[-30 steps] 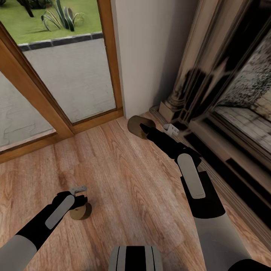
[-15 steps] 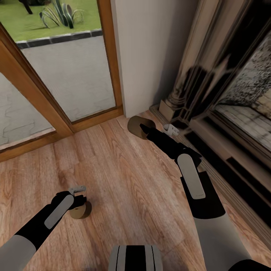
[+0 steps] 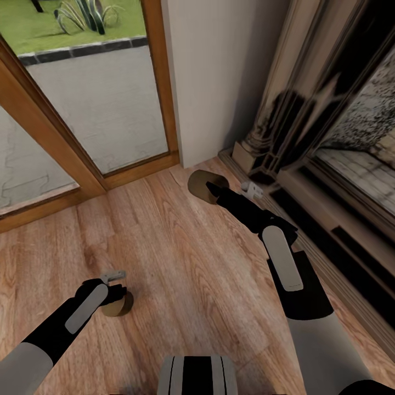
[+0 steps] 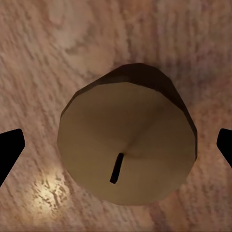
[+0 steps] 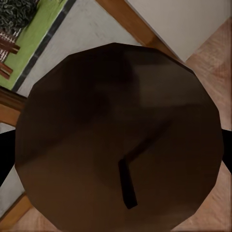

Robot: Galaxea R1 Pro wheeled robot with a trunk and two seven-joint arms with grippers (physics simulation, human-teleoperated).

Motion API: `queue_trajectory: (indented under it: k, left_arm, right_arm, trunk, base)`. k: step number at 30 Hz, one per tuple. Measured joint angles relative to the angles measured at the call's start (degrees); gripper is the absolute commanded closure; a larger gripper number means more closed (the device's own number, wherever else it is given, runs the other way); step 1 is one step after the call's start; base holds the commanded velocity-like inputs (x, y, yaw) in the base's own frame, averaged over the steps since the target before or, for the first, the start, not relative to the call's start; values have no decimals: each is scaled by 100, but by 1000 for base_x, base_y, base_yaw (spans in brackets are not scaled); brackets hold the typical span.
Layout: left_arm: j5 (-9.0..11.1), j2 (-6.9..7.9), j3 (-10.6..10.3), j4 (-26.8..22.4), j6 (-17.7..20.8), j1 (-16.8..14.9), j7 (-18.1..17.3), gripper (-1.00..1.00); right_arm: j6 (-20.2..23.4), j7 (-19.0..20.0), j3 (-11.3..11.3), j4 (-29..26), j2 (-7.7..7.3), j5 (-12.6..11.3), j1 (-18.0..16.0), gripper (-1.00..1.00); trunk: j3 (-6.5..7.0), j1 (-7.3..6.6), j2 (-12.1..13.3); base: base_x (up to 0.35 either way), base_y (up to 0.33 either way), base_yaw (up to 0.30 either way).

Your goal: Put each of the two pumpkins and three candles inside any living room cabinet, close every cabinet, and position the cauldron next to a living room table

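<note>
Two tan candles, short cylinders w/ flat tops and dark wicks. Left candle (image 4: 126, 145) stands upright on the wood floor (image 3: 192, 274), between spread left fingers (image 4: 10, 151). Right candle (image 5: 118, 145) is tilted, top toward the camera, pinched by right fingers (image 3: 215, 192).

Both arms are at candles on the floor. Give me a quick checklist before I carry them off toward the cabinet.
1. Left candle between the left pincer fingers: ok, one dark fingertip shows on each side of it.
2. Left pincer firmly shut on it: cannot tell, gaps remain visible beside the candle.
3. Right candle at the right pincer: ok, its top sits close before the wrist camera.
4. Right grip secure: cannot tell, contact is hidden.
5. Right candle off the wood floor: ok; in the head view it sits tilted at the pincer tip.
6. Fireplace surround near the right arm: not ok, it stands close.
</note>
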Motion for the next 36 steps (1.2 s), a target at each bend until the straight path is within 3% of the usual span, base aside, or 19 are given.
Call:
queue_trajectory:
  k: [9,14,20,36]
  left_arm:
    - [1,-1,-3,-2,0,0,-9,-100]
    - [4,-11,-5,-155,6,0,-3,-100]
    - [2,-8,-10,-415,22,0,7,-100]
    - [-34,58,38,-440,18,0,138,-100]
  right_arm:
    - [-4,3,3,-1,-46,-18,2,100]
    - [-1,4,3,0,-47,-8,24,100]
    - [-3,5,0,-1,-95,-12,29,100]
    - [-4,5,9,-1,-109,-17,58,100]
  trunk:
    - [-1,-1,0]
    - [-111,13,-7]
    - [-111,12,-7]
    - [-111,12,-7]
  base:
    - [0,0,0]
    - [0,0,0]
    - [0,0,0]
    - [0,0,0]
